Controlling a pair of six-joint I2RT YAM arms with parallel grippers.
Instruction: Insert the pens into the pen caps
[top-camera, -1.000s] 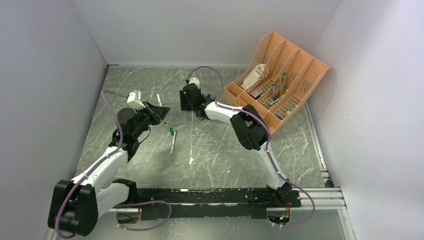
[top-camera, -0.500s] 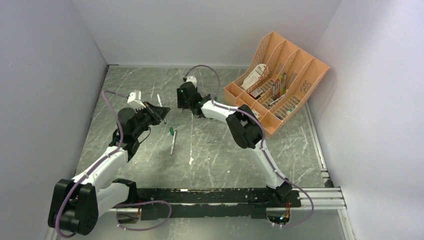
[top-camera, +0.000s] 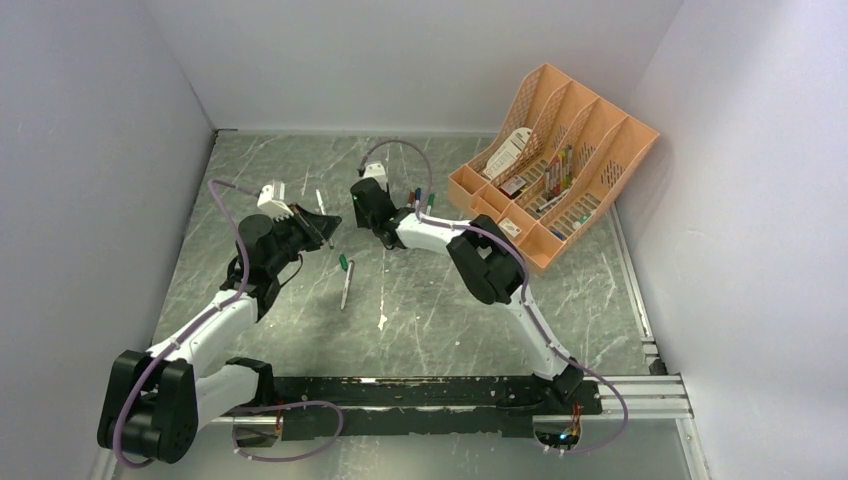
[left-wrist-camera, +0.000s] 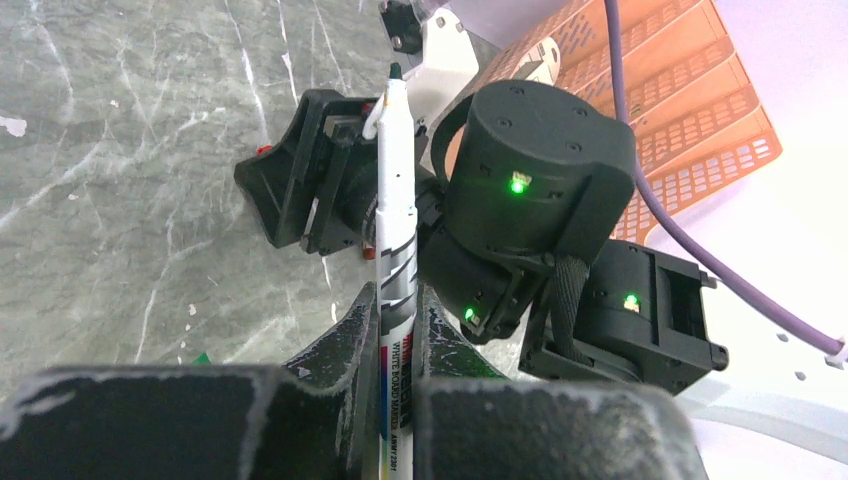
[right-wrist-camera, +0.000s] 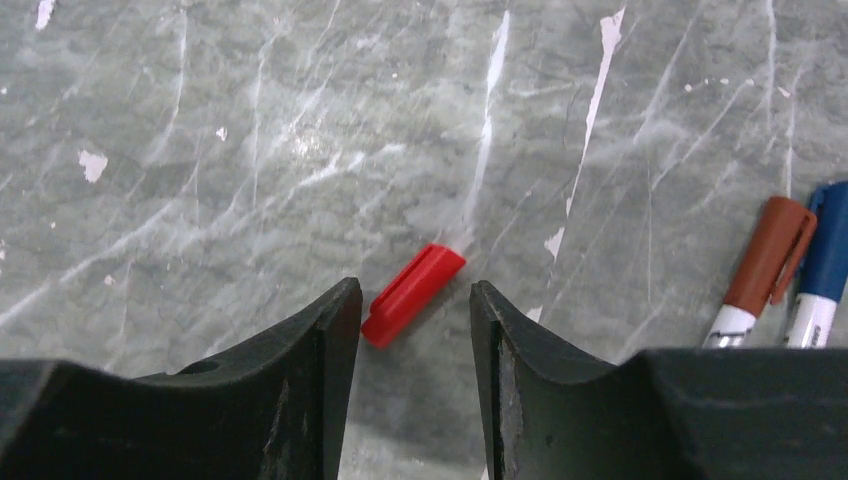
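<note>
Red pen cap (right-wrist-camera: 413, 294) flat on marbled desk (right-wrist-camera: 200, 150), far middle, slanted between part-open right jaws. White pen (left-wrist-camera: 393, 190) clamped in left jaws, nearby left. Probably best: lower straight, pinch cap's long sides.

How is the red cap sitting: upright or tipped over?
On its side: the red cap lies flat on the table between the open fingers of the right gripper.

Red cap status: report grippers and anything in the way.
Left gripper shut on a pen. Right gripper open, red cap lying between its fingers in view, not gripped. Brown-capped pen off to the side, apart.
</note>
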